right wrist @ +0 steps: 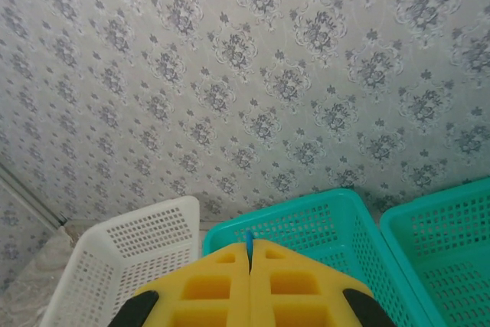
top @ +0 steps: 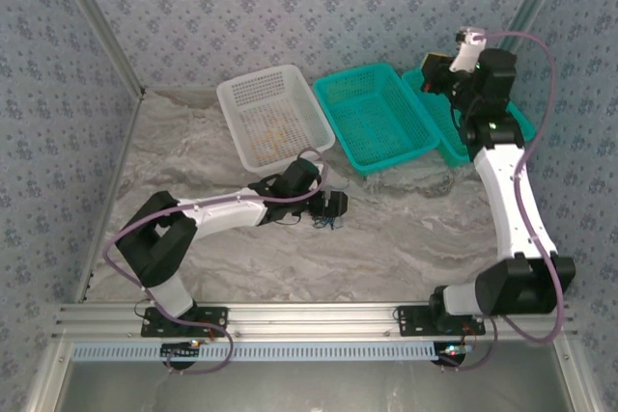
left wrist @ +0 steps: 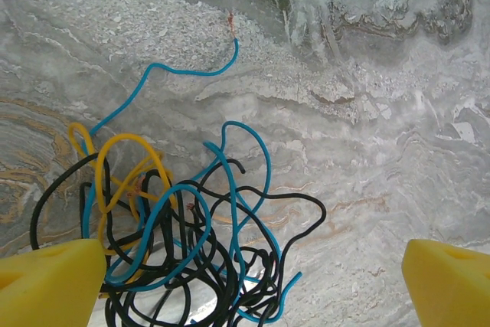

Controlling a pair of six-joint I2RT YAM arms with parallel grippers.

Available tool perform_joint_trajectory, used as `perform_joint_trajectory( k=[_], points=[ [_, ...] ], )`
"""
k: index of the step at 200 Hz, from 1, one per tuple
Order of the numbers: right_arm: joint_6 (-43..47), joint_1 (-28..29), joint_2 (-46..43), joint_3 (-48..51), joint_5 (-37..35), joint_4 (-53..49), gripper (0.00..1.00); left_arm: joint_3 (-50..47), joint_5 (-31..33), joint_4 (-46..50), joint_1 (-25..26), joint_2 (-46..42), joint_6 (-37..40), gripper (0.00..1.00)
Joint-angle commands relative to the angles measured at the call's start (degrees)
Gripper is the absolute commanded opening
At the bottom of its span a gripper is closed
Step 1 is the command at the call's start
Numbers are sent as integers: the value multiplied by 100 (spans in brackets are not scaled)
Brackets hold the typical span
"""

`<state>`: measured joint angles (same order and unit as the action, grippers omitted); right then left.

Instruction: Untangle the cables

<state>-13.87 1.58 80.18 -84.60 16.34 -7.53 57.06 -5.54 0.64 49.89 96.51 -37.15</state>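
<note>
Left hand (left wrist: pixel 249 277) hovers above the cables (left wrist: pixel 180 239): tangled yellow, blue, black loops.

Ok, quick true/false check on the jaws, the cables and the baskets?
1. The left gripper has its jaws open over the cables. True.
2. The cables lie inside the white basket. False: they lie on the table, nearer the arms.
3. The right gripper has its jaws shut. True, with a blue strand pinched between them.
4. The right gripper hangs low over the cables. False: it is raised by the teal baskets.
5. The cables are all black. False: yellow, blue and black.
</note>
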Motion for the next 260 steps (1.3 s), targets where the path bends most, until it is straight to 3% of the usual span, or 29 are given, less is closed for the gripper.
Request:
perform_joint_trajectory(
  k=[1,66,104,130,152,158,167,179,189,260],
  points=[
    [401,159,480,-458,-300,2,0,-91,212,-170,-23,-311,-97,99],
    [692,352,1922,-1048,-799,-202,0,-99,330,-122,-64,-285,-231,99],
    [678,410,2338,-1285,-146,-540,0,-73,354,-66,-69,-273,-239,99],
    [821,561,2550,-1379,-315,-680,4,48,322,29,-68,-162,-232,99],
    [818,612,2755,-1498,-447,-935,24,162,281,127,-67,-63,-223,99],
    [807,625,2768,-1507,-489,-1011,37,170,277,144,-70,-53,-223,100],
    [794,647,2738,-1463,-543,-1056,49,173,288,146,-70,-53,-231,99],
    [772,659,2622,-1359,-664,-1066,83,161,310,153,-67,-70,-243,100],
    [742,678,2460,-1220,-761,-1059,99,159,317,155,-70,-71,-256,100],
    [49,826,629,857,-1236,-965,100,407,236,389,-65,162,-235,99]
  ],
)
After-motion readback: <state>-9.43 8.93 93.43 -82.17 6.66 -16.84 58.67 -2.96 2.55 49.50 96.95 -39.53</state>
